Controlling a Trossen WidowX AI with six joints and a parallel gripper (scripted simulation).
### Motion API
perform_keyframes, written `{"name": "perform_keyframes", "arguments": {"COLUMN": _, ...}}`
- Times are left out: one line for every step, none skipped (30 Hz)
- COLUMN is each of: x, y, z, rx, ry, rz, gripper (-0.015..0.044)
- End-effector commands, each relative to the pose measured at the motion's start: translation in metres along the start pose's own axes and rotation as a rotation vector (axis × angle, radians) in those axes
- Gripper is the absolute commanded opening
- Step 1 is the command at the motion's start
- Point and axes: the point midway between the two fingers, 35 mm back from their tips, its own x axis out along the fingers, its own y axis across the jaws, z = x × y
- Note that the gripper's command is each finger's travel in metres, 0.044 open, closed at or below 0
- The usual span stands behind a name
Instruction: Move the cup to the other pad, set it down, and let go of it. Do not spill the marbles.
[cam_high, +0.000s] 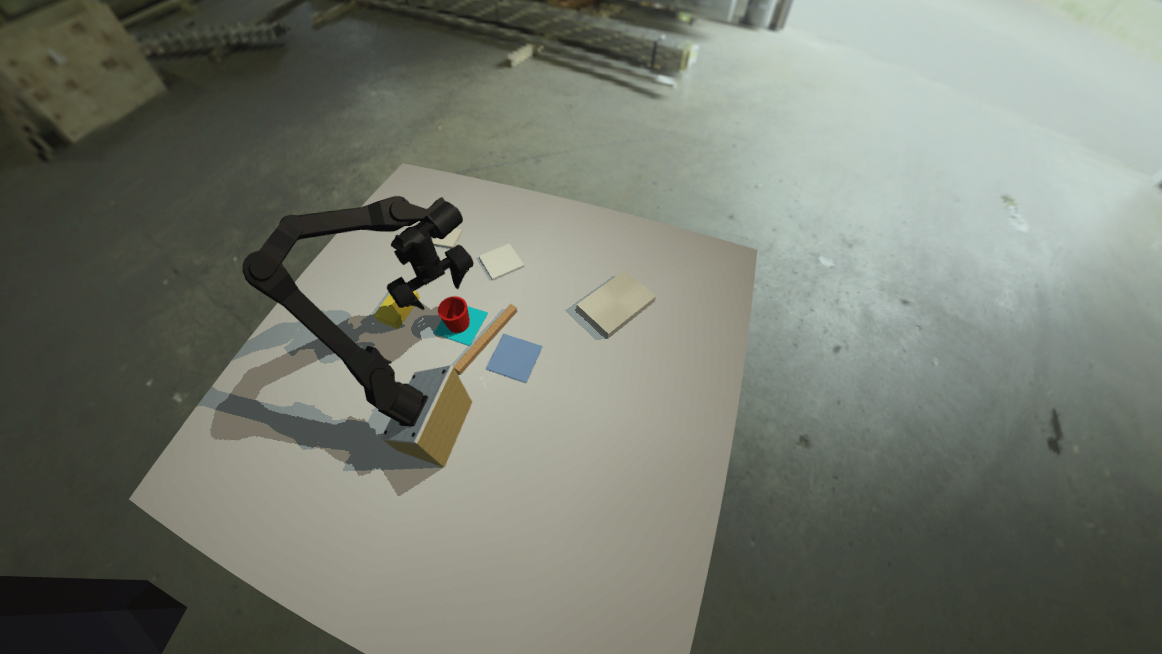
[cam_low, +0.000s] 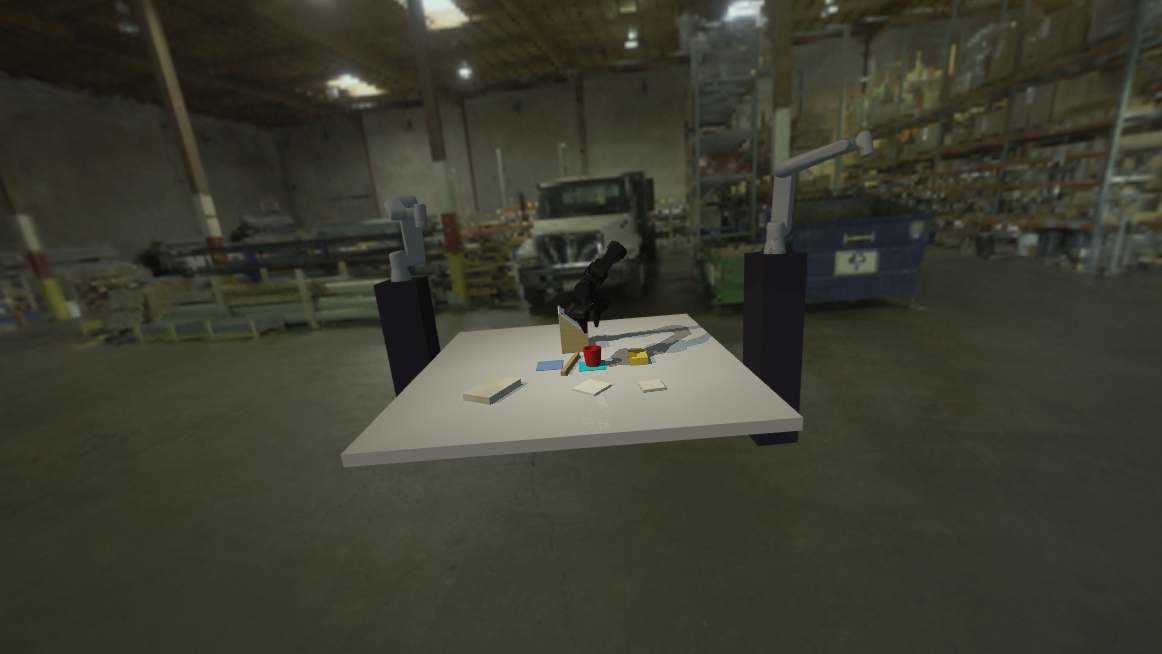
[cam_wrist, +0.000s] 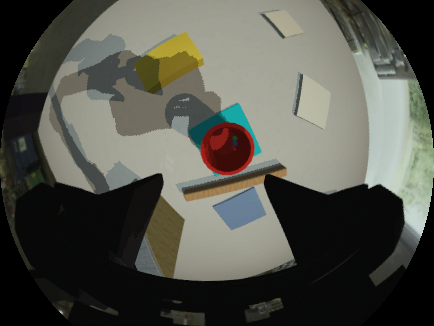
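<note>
The red cup (cam_high: 452, 312) is seen standing upright on the teal pad (cam_high: 461, 324), near the middle of the table (cam_high: 569, 503) and toward the edge where the arm's base is mounted. Small coloured marbles (cam_wrist: 233, 141) are visible inside it from the wrist view, and none can be seen on the table. The gripper (cam_high: 430, 284) is held above the cup with its jaws spread wide, and nothing is gripped between them. A wooden bar (cam_high: 485, 337) lies between the teal pad and the blue pad (cam_high: 514, 357). The step in hand is judged to be the retreat after the release, with the placement apparently done, if the teal pad is the target. A straight upward retreat is called for, so that the rim is not brushed and the cup is not tipped.
</note>
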Motion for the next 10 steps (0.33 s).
{"name": "perform_keyframes", "arguments": {"x": -0.0123, "y": 0.0003, "z": 0.0, "rx": -0.011, "ry": 0.002, "rz": -0.007, "gripper": 0.044}}
{"name": "perform_keyframes", "arguments": {"x": -0.0124, "y": 0.0, "z": 0.0, "rx": -0.012, "ry": 0.002, "rz": -0.007, "gripper": 0.044}}
{"name": "perform_keyframes", "arguments": {"x": -0.0125, "y": -0.0003, "z": 0.0, "rx": -0.012, "ry": 0.002, "rz": -0.007, "gripper": 0.044}}
{"name": "perform_keyframes", "arguments": {"x": -0.0125, "y": -0.0005, "z": 0.0001, "rx": -0.012, "ry": 0.002, "rz": -0.007, "gripper": 0.044}}
{"name": "perform_keyframes", "arguments": {"x": -0.0087, "y": -0.0008, "z": 0.0, "rx": -0.003, "ry": -0.003, "rz": -0.005, "gripper": 0.044}}
{"name": "perform_keyframes", "arguments": {"x": -0.0087, "y": -0.0008, "z": 0.0, "rx": -0.003, "ry": -0.003, "rz": -0.005, "gripper": 0.044}}
{"name": "perform_keyframes", "arguments": {"x": -0.0087, "y": -0.0008, "z": 0.0, "rx": -0.003, "ry": -0.003, "rz": -0.005, "gripper": 0.044}}
{"name": "perform_keyframes", "arguments": {"x": -0.0087, "y": -0.0008, "z": 0.0, "rx": -0.003, "ry": -0.003, "rz": -0.005, "gripper": 0.044}}
{"name": "perform_keyframes", "arguments": {"x": -0.0087, "y": -0.0008, "z": 0.0, "rx": -0.003, "ry": -0.003, "rz": -0.005, "gripper": 0.044}}
{"name": "perform_keyframes", "arguments": {"x": -0.0087, "y": -0.0008, "z": 0.0, "rx": -0.003, "ry": -0.003, "rz": -0.005, "gripper": 0.044}}
